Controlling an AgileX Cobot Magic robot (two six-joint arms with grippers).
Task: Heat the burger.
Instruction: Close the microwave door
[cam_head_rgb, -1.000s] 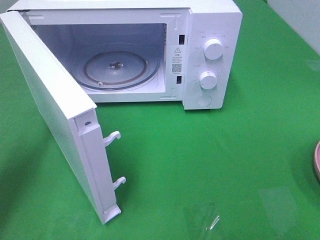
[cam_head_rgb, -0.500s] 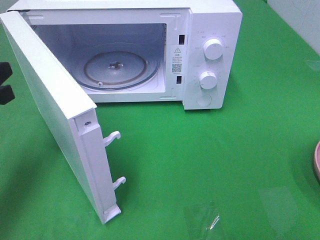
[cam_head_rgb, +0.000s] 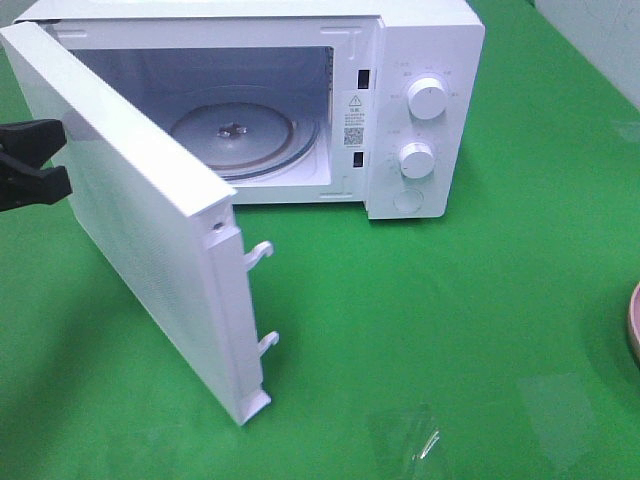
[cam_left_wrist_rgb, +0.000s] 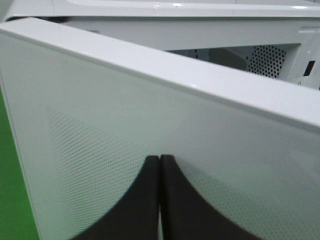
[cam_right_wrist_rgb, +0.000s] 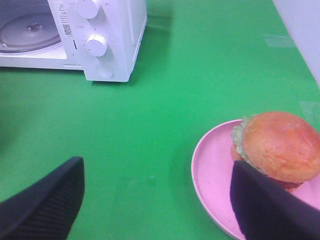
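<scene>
The green bench carries a white microwave at its far edge, its door hanging partly open over the glass turntable. At the bench's right edge a pink plate holds the burger. The left end effector is closed on nothing, tips against the door's outer face; the right end effector gapes wide and empty above the bench beside the plate.

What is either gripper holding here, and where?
Nothing. The left gripper is shut against the microwave door; the right gripper is open above the table.
</scene>
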